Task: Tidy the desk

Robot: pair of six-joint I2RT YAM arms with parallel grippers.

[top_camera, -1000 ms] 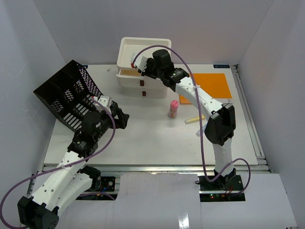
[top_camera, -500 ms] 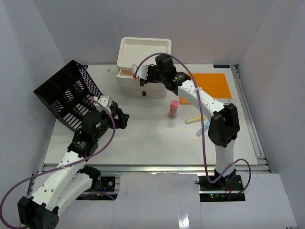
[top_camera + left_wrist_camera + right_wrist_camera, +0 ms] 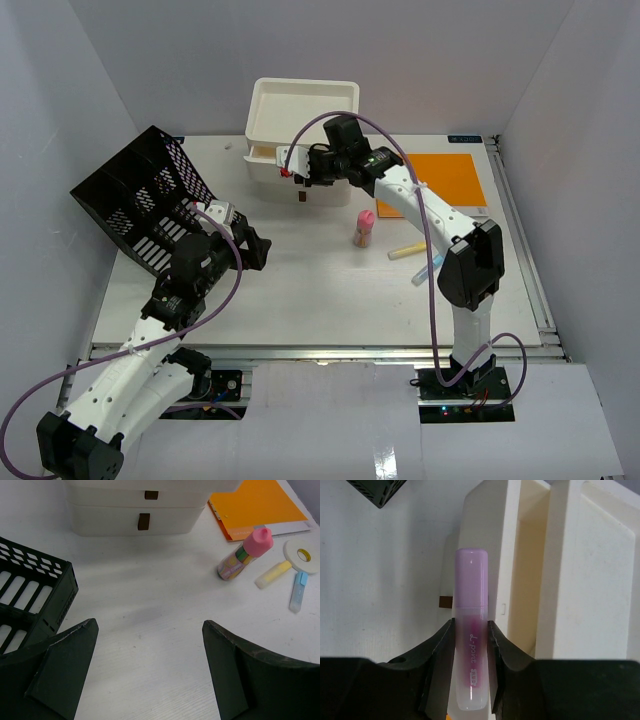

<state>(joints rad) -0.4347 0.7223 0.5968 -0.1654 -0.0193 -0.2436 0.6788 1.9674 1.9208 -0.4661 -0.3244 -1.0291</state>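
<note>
The white desk (image 3: 310,295) carries a white three-drawer box (image 3: 300,110) at the back, and its top drawer (image 3: 262,152) is pulled out a little. My right gripper (image 3: 297,166) hovers at that drawer's front, shut on a purple highlighter (image 3: 471,630) with a translucent body; its cap points past the drawer opening (image 3: 530,570). My left gripper (image 3: 150,625) hangs open over bare desk beside the black mesh rack (image 3: 30,600), with nothing between its fingers. In the top view the left gripper (image 3: 255,245) sits left of centre.
A pink-capped bottle (image 3: 364,228), a yellow highlighter (image 3: 408,249) and a blue highlighter (image 3: 298,591) lie right of centre, with a tape roll (image 3: 302,556) near them. An orange folder (image 3: 445,180) lies at the back right. The mesh rack (image 3: 135,195) leans at the left wall.
My right gripper has carried the purple highlighter from above the box down and forward, to the front of the opened top drawer. The left arm has not moved.
</note>
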